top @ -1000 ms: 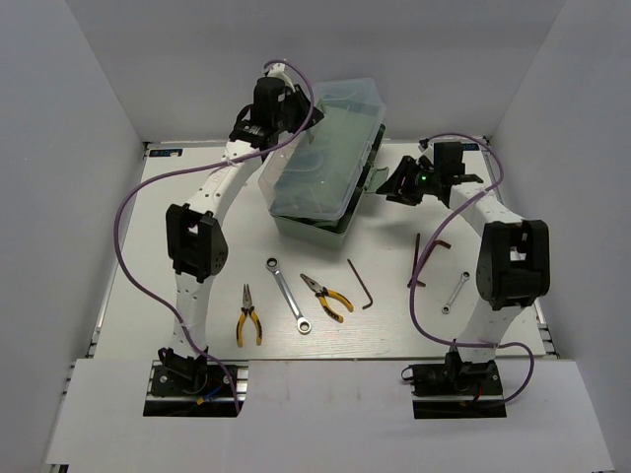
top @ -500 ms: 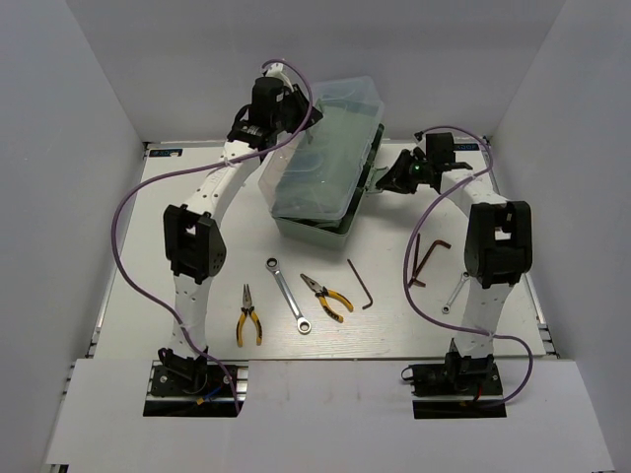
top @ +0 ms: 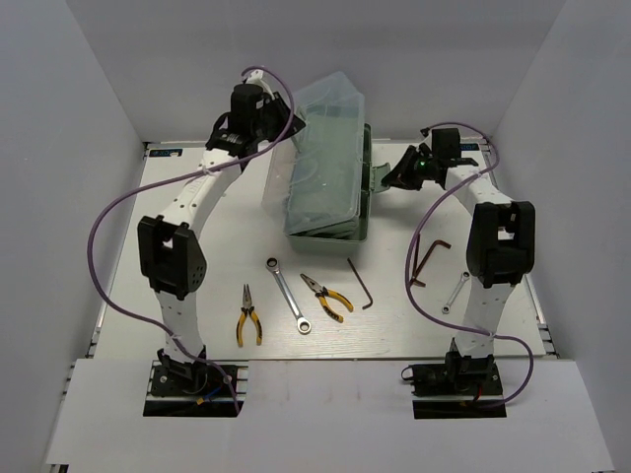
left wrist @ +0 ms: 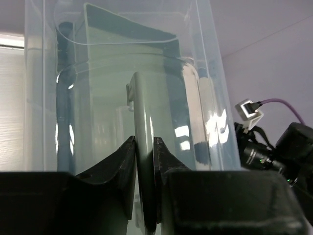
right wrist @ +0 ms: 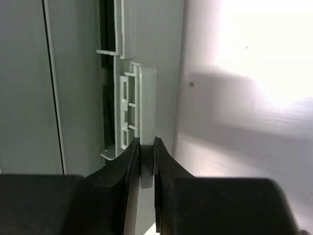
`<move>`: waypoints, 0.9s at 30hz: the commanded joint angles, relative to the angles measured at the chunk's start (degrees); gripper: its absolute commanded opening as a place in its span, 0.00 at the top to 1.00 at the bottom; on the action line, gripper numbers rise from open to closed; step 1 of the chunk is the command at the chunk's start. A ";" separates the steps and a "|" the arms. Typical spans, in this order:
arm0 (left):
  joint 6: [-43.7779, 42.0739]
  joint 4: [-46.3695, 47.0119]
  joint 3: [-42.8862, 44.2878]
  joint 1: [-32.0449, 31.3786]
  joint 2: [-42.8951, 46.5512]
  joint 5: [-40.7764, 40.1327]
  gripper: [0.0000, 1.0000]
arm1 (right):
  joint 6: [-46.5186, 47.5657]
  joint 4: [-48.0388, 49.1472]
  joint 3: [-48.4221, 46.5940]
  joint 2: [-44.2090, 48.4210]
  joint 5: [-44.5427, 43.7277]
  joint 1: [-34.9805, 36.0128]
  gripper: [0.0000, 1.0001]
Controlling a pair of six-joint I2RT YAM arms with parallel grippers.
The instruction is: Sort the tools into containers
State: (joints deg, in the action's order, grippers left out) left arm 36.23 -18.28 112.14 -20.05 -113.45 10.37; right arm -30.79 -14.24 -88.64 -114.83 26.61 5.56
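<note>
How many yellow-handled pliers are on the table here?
2. The left pliers lie left of the long wrench; the right pliers lie just right of it. More could be hidden inside the toolbox.

The toolbox [top: 325,232] was coloured pale green, its lid [top: 330,148] translucent. Yellow handles were seen on the left pliers [top: 247,320] and right pliers [top: 328,297]. The long wrench [top: 289,293] and short wrench [top: 454,293] were silver. A black hex key [top: 357,284] and a dark-red hex key [top: 425,261] were noted.
</note>
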 commanded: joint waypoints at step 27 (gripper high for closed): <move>-0.37 18.54 -31.28 15.48 26.35 4.57 1.00 | 0.91 2.90 -9.62 -3.12 0.28 -10.31 1.00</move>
State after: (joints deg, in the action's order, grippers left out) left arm 36.25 -8.05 80.49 -7.84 -94.98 14.17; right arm -28.05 -16.58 -94.52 -118.28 30.96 -0.60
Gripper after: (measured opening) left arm 0.262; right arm 0.174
